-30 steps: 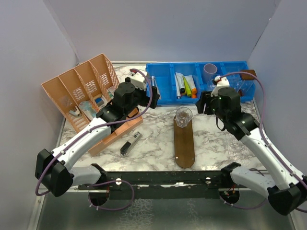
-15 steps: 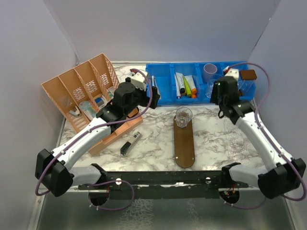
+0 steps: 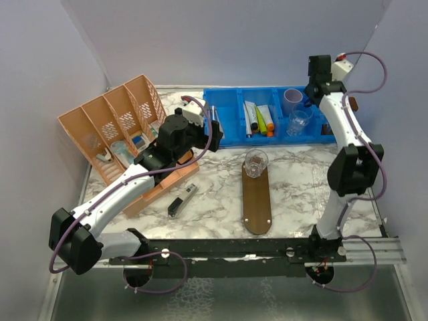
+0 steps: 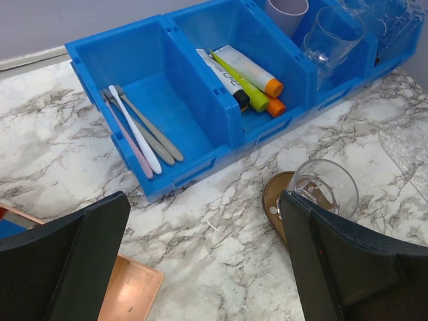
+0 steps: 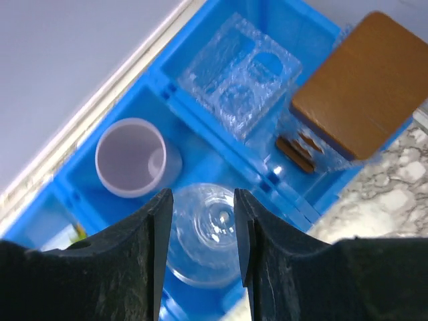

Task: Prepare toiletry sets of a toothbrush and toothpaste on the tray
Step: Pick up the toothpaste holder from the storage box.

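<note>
White marble counter carrying a blue compartmented plastic bin and, nearer, the dark brown oblong wooden tray, with 1 clear plastic tumbler standing on its far end. Right gripper, jaws partly parted and empty, hangs above a 2nd clear tumbler in the bin. Left gripper gapes wide, empty. The tumbler looks light, slick and thin-walled: pinch its rim gently.

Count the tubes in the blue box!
4 in one blue bin compartment: an orange-capped white tube, a lime green tube, a black-capped white tube, and one more whose orange cap shows under the first. Others may hide beneath.
</note>
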{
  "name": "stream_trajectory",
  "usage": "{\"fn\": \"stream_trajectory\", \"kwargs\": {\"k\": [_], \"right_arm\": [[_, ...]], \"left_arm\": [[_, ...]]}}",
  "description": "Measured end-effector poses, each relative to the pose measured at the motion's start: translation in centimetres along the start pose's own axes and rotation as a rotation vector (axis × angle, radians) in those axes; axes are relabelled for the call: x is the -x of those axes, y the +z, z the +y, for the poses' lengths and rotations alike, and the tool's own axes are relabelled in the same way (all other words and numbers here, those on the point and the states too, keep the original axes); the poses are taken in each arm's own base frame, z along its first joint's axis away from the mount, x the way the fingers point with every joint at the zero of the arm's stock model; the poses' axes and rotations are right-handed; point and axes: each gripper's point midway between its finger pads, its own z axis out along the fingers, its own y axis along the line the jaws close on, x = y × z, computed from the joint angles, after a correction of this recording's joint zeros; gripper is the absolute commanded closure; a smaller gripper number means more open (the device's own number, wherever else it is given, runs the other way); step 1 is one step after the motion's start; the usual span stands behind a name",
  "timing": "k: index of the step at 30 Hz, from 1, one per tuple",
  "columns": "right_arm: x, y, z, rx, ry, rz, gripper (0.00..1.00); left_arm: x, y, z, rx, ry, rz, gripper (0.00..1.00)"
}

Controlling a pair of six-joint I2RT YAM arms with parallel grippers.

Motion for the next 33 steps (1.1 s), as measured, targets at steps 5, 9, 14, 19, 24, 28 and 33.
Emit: {"fn": "stream_trajectory", "kwargs": {"k": [5, 9, 14, 19, 24, 28, 33], "right_arm": [[1.5, 4.8, 0.7, -0.141, 0.155, -0.001, 0.58], [0.9, 7.3, -1.3, -0.23, 0.217, 0.017, 0.58], [0.4, 9.6, -3.0, -0.256, 0.243, 0.039, 0.57], [-0.4, 12.0, -2.2, -0.228, 0.241, 0.06, 0.57], [-2.4, 14.0, -1.4, -0.209, 0.225, 0.089, 0.58], [-3.4, 15.0, -1.2, -0.21, 0.241, 0.101, 0.59], [-2.9, 15.5, -1.3, -0.207, 0.288, 0.095, 0.59]], "left_arm": [[0.1, -0.1, 0.0, 0.0, -0.002, -0.003, 0.01], [0.1, -0.1, 0.0, -0.001, -0.003, -0.003, 0.01], [0.1, -0.1, 0.0, -0.001, -0.003, -0.003, 0.01], [0.1, -0.1, -0.1, -0.004, -0.003, -0.003, 0.01], [0.1, -0.1, -0.1, -0.004, -0.003, -0.003, 0.01], [0.1, -0.1, -0.1, -0.004, -0.003, -0.002, 0.01], [0.1, -0.1, -0.1, -0.004, -0.003, -0.002, 0.01]]}}
